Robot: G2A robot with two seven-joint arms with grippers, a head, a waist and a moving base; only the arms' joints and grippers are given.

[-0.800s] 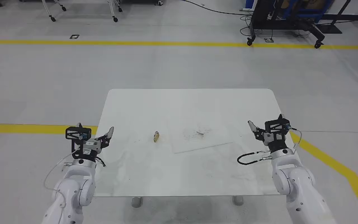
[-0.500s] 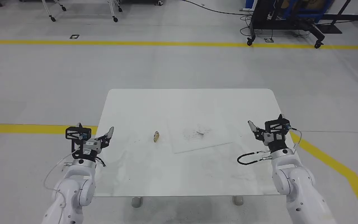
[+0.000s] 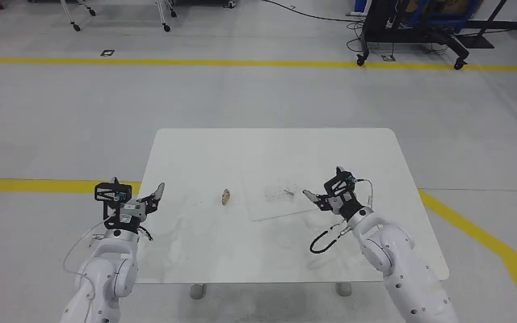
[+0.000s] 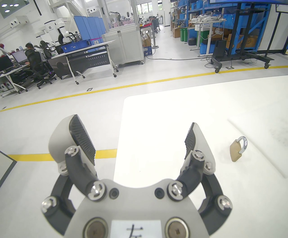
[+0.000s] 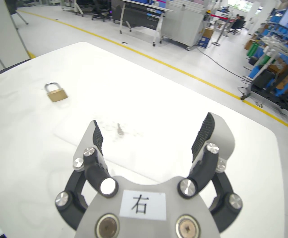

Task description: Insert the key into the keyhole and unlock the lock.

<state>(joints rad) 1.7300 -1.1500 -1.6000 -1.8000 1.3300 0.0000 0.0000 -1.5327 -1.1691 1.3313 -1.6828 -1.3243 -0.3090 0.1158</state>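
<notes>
Surface (image 3: 202,250): white, carries both items. Right hand (image 3: 322,186): spread wide, empty, poised over the surface near the key. Left hand (image 3: 137,187): wide, empty, at the near left edge. Lock (image 3: 226,195): brass, lying mid-surface; judged heavy and rigid, so grip the body. Key (image 3: 289,192): lies flat, apart to the lock's right; judged thin and slippery, so pinch the bow.

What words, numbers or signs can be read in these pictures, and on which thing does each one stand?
"左", partly cut off: on the white label of the left gripper.
"右": on the white label of the right gripper.
Padlock: any marking is too small to read.
Shelves in the room behind: print too small to read.
</notes>
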